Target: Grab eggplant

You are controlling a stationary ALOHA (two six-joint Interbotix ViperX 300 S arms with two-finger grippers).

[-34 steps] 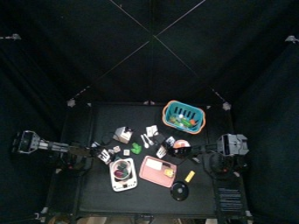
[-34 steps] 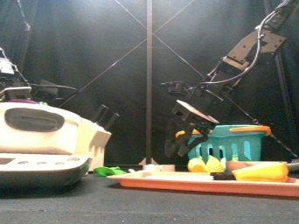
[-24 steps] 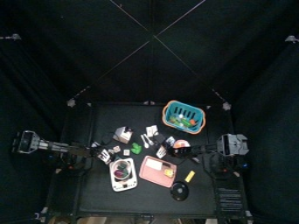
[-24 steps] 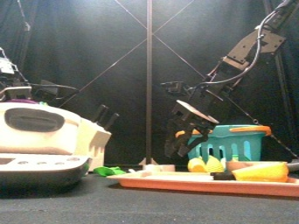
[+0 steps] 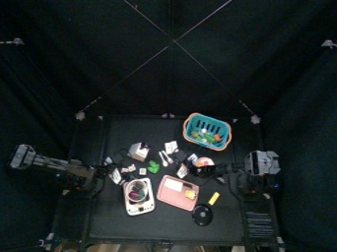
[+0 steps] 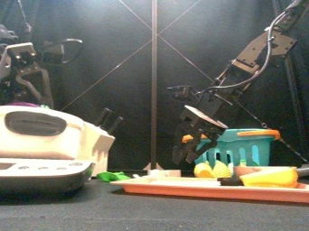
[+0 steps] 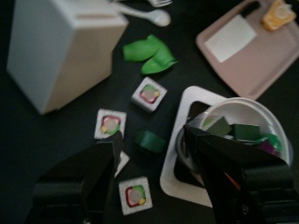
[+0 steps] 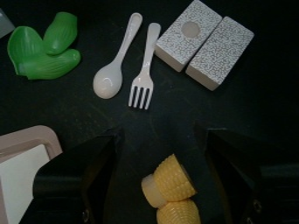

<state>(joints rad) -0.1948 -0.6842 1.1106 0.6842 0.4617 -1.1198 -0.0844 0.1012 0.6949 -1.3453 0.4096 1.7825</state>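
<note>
Black-curtained pen, small black table crowded with toy food; left gripper hung high over the table's left side, jaws spread wide, probably poised for a descent; below it a white bowl on a toy stove, beside a pink tray; eggplant hard to confirm, likeliest the dark purplish piece among the bowl's green bits, small, glossy, half hidden; right gripper likewise parted over spoon and fork, near yellow corn, seemingly parked clear of the bowl.
</note>
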